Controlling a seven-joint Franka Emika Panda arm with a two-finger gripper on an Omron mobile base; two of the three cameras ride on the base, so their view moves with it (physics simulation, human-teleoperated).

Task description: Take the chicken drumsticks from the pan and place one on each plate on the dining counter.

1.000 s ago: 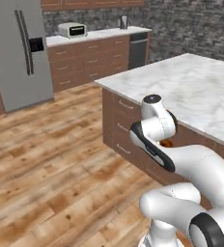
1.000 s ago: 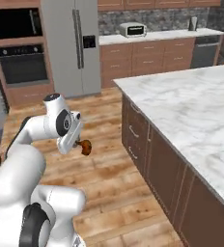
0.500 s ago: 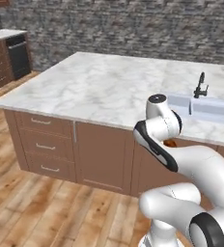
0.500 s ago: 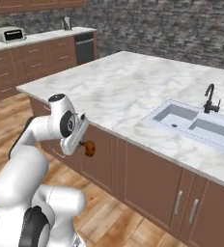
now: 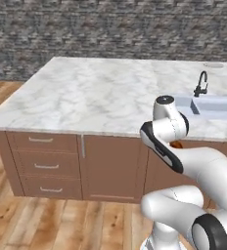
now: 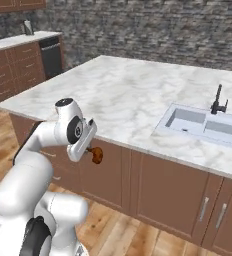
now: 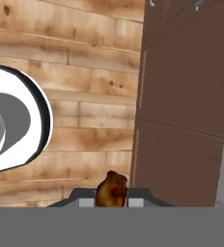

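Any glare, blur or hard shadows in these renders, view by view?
Left base view: flat even light, soft edges, no glare on the marble counter. Right base view: the same, sink basin lightly shaded. Hand view: sharp wood grain, drumstick dim between the pincer tips.

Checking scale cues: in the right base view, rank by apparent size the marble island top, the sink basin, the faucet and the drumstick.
1. Marble island top
2. Sink basin
3. Faucet
4. Drumstick, though it sits nearer the camera, so its rank against the faucet is unsure.

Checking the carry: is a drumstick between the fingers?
Yes, the hand view shows a brown drumstick clamped between the two fingers.
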